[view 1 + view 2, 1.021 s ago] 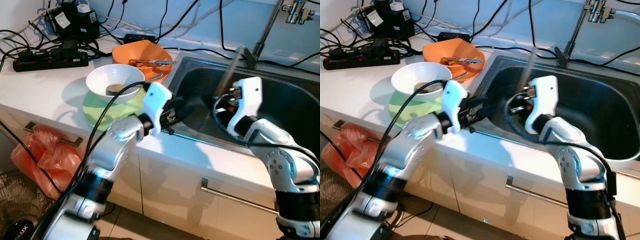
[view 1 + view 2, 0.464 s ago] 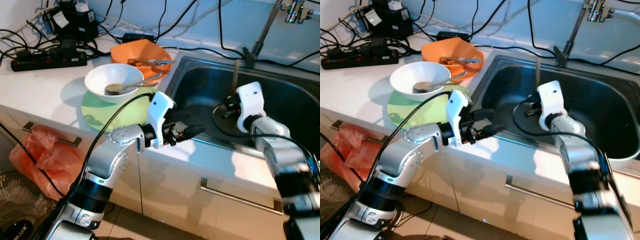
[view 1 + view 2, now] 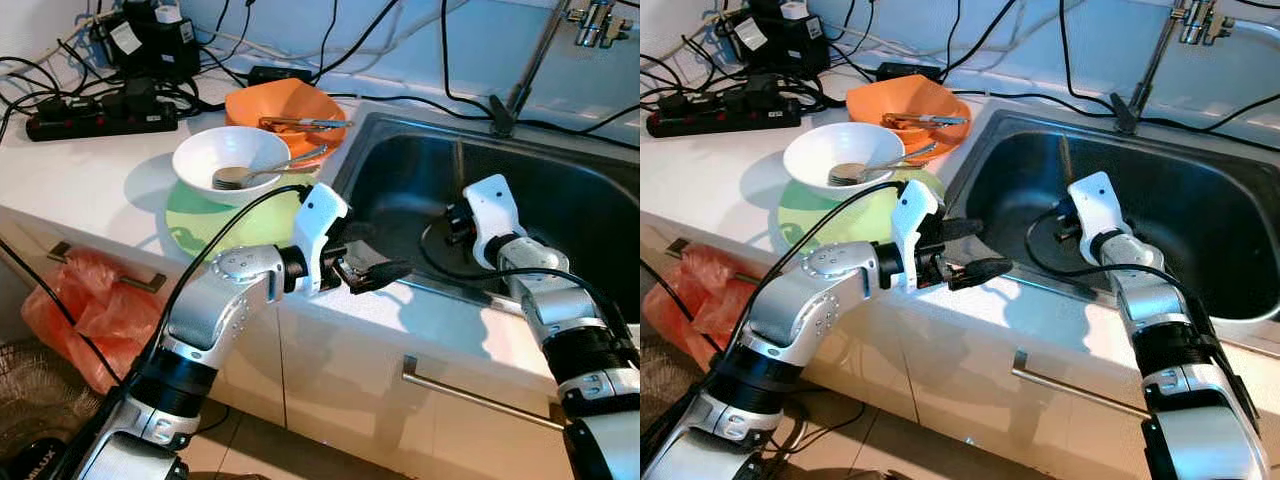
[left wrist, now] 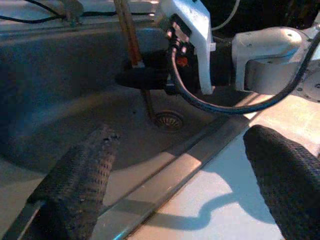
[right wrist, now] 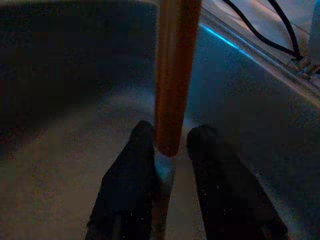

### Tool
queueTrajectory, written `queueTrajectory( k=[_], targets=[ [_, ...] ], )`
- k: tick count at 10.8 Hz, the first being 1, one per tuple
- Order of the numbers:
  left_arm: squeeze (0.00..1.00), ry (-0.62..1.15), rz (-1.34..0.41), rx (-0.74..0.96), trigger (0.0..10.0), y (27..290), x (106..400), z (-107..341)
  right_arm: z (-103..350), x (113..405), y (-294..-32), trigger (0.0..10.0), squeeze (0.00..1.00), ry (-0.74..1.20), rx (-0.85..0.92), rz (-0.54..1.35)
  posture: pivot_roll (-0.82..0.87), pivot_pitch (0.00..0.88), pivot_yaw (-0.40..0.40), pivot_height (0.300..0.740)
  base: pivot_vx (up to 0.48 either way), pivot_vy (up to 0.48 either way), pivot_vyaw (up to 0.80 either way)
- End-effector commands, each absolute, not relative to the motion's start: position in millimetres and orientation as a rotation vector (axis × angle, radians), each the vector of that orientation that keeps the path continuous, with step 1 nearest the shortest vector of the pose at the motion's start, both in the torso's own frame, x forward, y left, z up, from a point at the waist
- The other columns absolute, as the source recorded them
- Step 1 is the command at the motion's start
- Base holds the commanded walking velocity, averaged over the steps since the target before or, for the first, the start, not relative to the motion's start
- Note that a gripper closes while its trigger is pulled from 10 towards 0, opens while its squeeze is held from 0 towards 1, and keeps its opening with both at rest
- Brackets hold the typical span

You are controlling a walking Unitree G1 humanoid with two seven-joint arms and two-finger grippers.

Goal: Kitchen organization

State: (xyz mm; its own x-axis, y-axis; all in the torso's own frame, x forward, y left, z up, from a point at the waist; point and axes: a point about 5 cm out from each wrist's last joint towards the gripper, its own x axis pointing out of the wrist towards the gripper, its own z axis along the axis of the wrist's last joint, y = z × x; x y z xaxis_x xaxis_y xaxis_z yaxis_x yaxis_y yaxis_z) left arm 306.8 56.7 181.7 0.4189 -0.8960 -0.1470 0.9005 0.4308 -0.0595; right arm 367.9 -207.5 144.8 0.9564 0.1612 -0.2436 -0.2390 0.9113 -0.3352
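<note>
Head views: the right tool point(image 3: 455, 222) sits right of centre, inside the sink point(image 3: 600, 215), open slightly around a thin stick point(image 3: 1064, 165) that rises upright from it. The stick is faint here; its lower end is hidden behind the wrist. The left tool point(image 3: 372, 268) hangs at centre frame over the front rim of the sink, fingers parted and holding nothing. In the upper left, on the white desk point(image 3: 90, 175), a white bowl point(image 3: 230, 160) with a spoon point(image 3: 250, 175) stands on a green plate point(image 3: 215, 215); behind it an orange bowl point(image 3: 285, 110) holds utensils. Cables point(image 3: 90, 90) and a power strip point(image 3: 100, 120) lie at the far upper left.

Left wrist view: the two fingers point(image 4: 75, 185) stand wide apart at the lower corners, the sink rim between them. Beyond, the stick point(image 4: 131, 40) descends toward the drain point(image 4: 167, 119) near centre.

Right wrist view: the fingers point(image 5: 130, 190) stand slightly apart around the orange-brown stick point(image 5: 172, 75), which runs up the centre of the frame.

Risks, as judged: the fingers stand slightly apart, partway along the stick, so it may pivot or slip if the arm swings. The stick could strike the sink wall. The power strip lies near the wet area.
</note>
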Motion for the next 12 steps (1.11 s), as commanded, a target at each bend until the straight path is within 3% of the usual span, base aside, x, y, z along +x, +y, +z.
queueTrajectory(
  k=[1, 6, 11, 12],
  targets=[
    [0.00, 0.160, -1.156, 0.056, 10.0, 52.5, 305.0, 187.0, 152.9, 371.7, -209.8, 10.0, 1.00, 0.179, -0.358, 0.200, 0.07, 0.043, -0.017, 0.740, 0.000, 0.000, 0.00],
    [0.00, 0.165, -1.115, 0.060, 10.0, 57.4, 307.3, 185.1, 160.3, 373.2, -200.7, 10.0, 1.00, 0.118, -0.338, 0.239, 0.07, 0.045, -0.021, 0.740, 0.000, 0.000, 0.00],
    [0.00, -0.094, -0.761, 0.081, 10.0, 87.5, 325.3, 217.2, 207.8, 362.4, -205.5, 10.0, 1.00, -0.184, -0.144, 0.173, 0.08, 0.045, -0.030, 0.740, 0.000, 0.000, 0.00],
    [0.00, -0.141, -0.665, 0.071, 10.0, 97.5, 329.2, 221.5, 213.5, 357.8, -205.0, 10.0, 0.85, -0.215, -0.074, 0.167, 0.08, 0.046, -0.030, 0.740, 0.000, 0.000, 0.00]
  ],
)
